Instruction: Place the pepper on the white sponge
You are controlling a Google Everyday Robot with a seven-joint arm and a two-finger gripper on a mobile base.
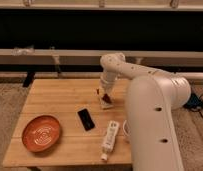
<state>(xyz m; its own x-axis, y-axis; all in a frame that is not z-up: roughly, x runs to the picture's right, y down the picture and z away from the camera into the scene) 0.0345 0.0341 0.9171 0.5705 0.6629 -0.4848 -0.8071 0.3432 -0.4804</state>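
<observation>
Gripper [103, 93] lowered over the white sponge [106, 102] at the centre of the frame, with the pepper [108, 99] lying on the sponge.

The arm [126, 70] reaches from the large white robot body [155, 125] at lower right, bends at upper centre, and points down to the wooden worktop [55, 97]. The gripper ends just above the sponge's upper left edge; whether its fingers are spread or pressed together cannot be told. The dark red pepper rests across the top of the off-white sponge, touching it. The round orange plate [41, 134] sits at lower left of the worktop and appears to carry nothing. A black phone [85, 119] lies flat between plate and sponge, apart from both. A long white bottle [109, 139] lies at lower centre, beside the rim of a white cup [125, 129] mostly hidden by the robot body.
</observation>
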